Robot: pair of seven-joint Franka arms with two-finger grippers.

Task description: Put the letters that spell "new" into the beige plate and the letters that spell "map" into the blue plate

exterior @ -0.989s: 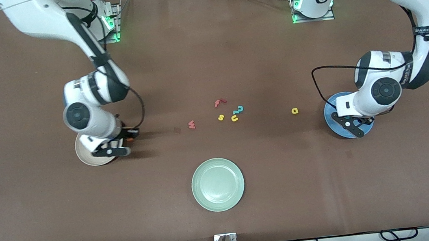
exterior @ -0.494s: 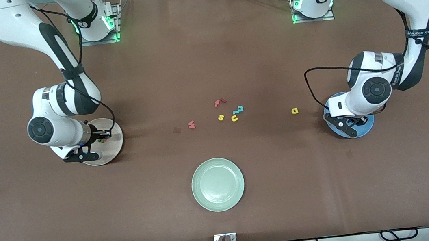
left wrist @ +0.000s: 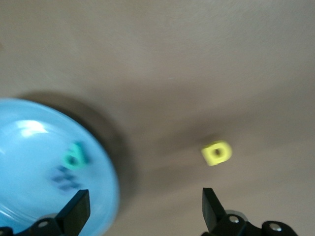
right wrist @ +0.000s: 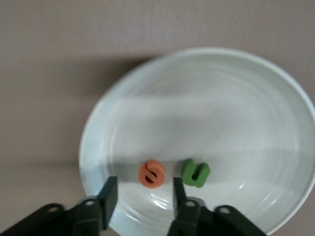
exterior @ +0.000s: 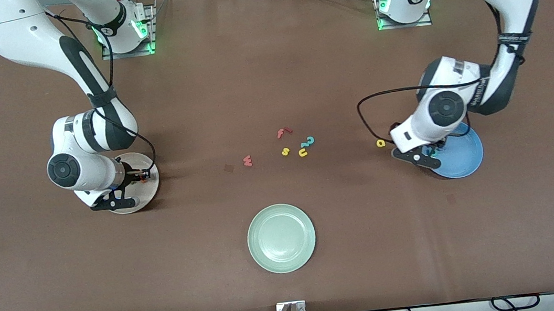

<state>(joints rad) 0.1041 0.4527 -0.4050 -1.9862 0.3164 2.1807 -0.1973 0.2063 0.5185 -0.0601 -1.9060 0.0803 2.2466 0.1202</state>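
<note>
Both drops done: your right gripper (right wrist: 141, 196), jaws apart, released orange "e" (right wrist: 152, 173) beside green "n" (right wrist: 196, 172) in the beige plate (exterior: 150, 187). Your left gripper (left wrist: 142, 209), wide apart, left teal "p" (left wrist: 75, 156) and blue "m" (left wrist: 63, 179) in the blue plate (exterior: 465, 161) and moved toward yellow "a" (exterior: 380, 143). Red-pink "w" (exterior: 247, 161) waits mid-bench.

The beige plate (right wrist: 206, 98) sits toward the right arm's end of the table, with the orange "e" (right wrist: 152, 173) and green "n" (right wrist: 196, 172) lying flat side by side in it. The blue plate (exterior: 462, 156) sits toward the left arm's end and holds the teal "p" (left wrist: 75, 156) and blue "m" (left wrist: 64, 178). The yellow "a" (exterior: 380, 143) lies on the table just beside that plate, and the red-pink "w" (exterior: 247, 161) rests out near the middle.
</note>
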